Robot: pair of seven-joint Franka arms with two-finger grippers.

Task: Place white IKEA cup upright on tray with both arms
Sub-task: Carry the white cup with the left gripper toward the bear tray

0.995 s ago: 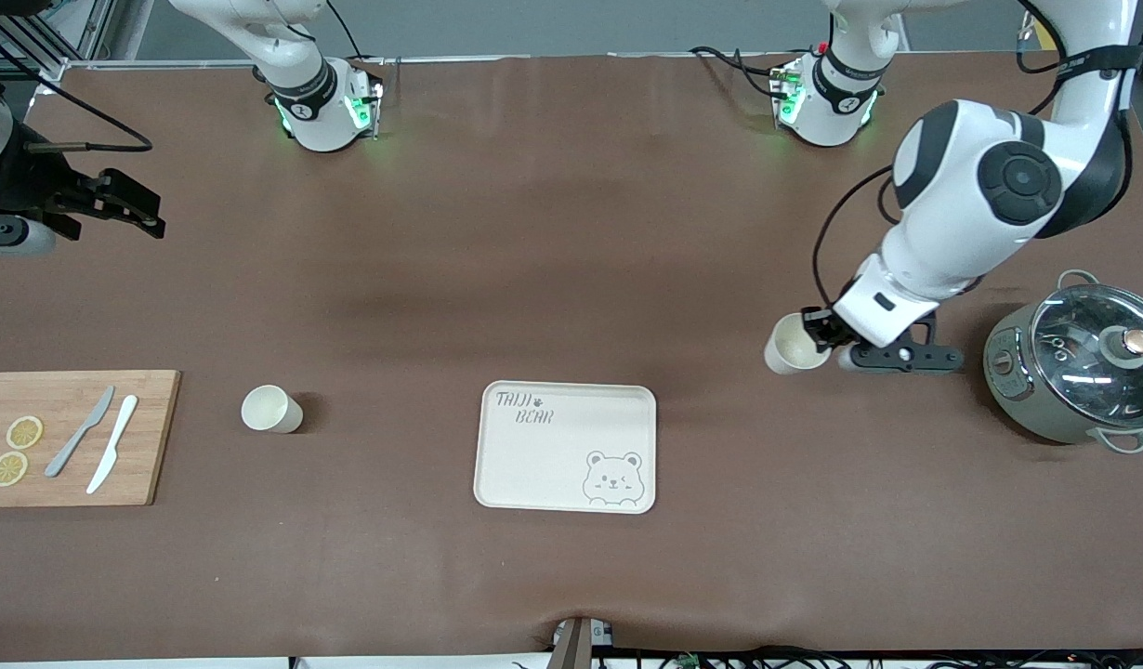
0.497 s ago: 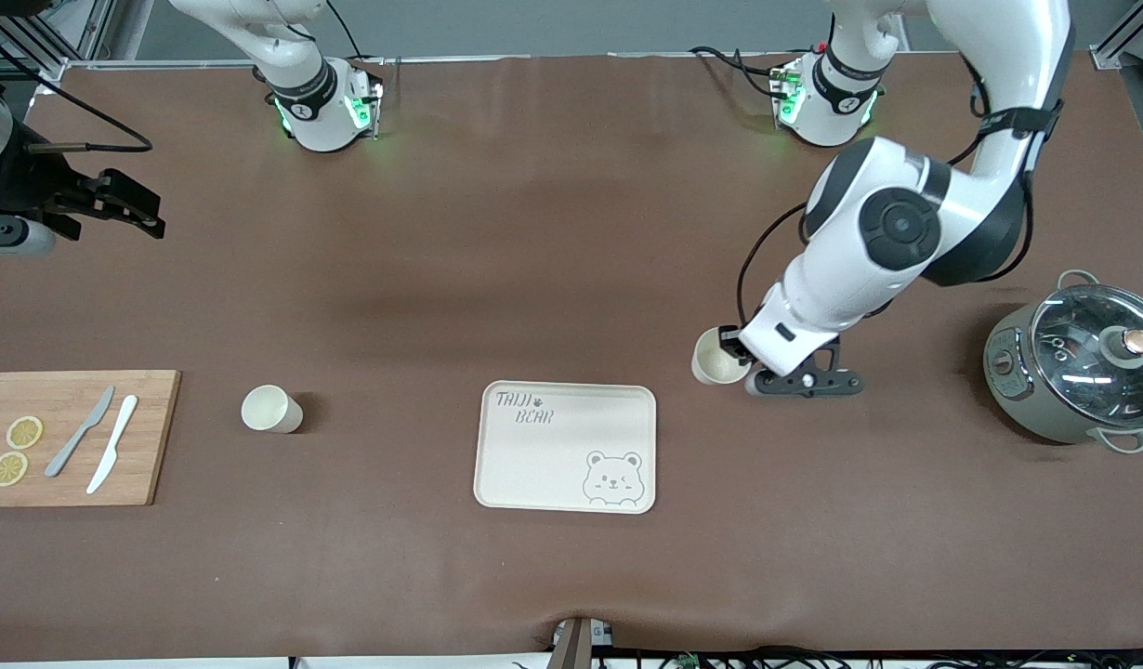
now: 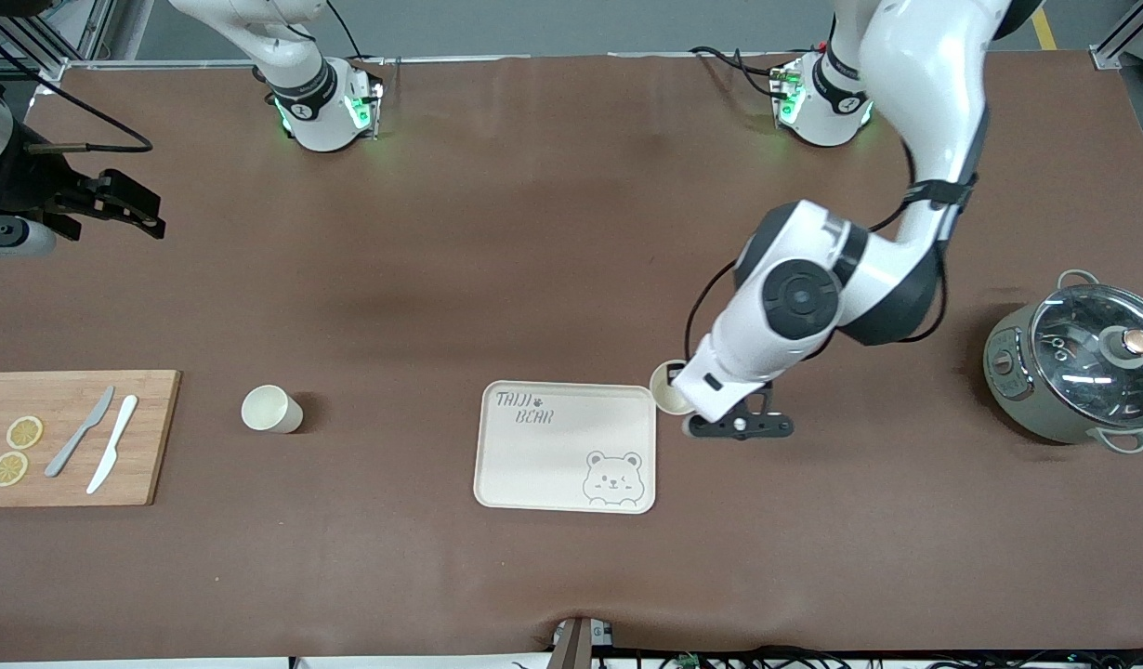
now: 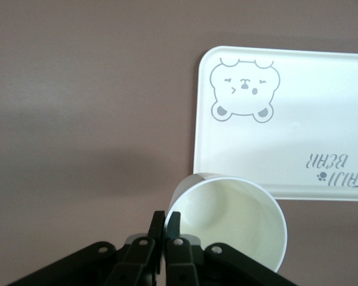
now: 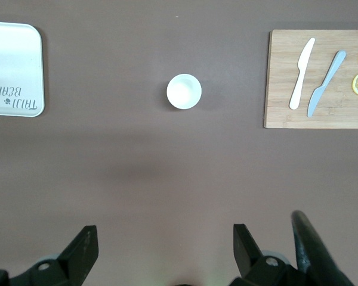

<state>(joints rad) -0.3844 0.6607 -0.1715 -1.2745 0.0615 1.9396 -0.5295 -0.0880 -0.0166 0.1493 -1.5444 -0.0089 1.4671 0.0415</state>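
**Left arm holds a cup by its rim at the tray's edge**

At the right arm's end of the table lies a wooden cutting board (image 3: pixel 74 438) carrying two lemon slices (image 3: pixel 16 450), a grey knife (image 3: pixel 80 431) and a white knife (image 3: pixel 112 456). The right gripper (image 5: pixel 165 253) hangs high over bare table, up in the air above that end, its jaws spread wide with nothing between them; this arm waits. Beside the board, toward the middle, a white cup (image 3: pixel 271 409) stands upright on the table, apart from everything else.

In the middle sits the cream tray (image 3: pixel 534 455), with "TAIJI BEAR" lettering and a bear face; nothing rests on it.

Just beside the tray's edge toward the left arm's end, a second white cup (image 3: pixel 667 390) is held by the left gripper (image 4: pixel 166 223), whose jaws are pinched narrow on the cup's rim, one finger inside and one outside. The cup's mouth faces up, and in the left wrist view it overlaps the tray's rim. It does not touch the table.

At the left arm's end stands a grey pot (image 3: pixel 1073 372) with a glass lid.
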